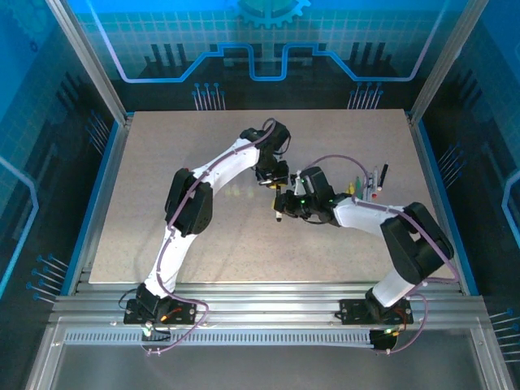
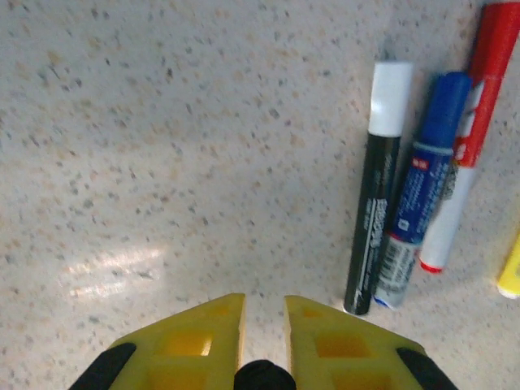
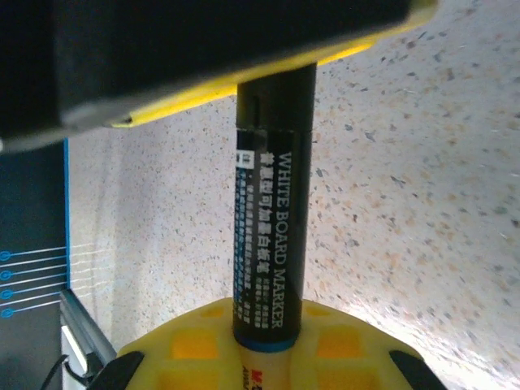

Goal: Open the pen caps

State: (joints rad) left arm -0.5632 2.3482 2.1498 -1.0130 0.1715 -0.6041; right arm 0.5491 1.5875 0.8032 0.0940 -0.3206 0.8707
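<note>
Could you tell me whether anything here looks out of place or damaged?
Nothing stands out: the black marker with a white end, blue marker and red marker lie side by side on the speckled table.

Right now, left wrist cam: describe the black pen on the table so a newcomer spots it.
On the speckled table, past the left claw, three pens lie side by side. The black pen lies nearest the claw. Only it has a black barrel and white end; its neighbours are a blue pen and a red-and-white pen.
</note>
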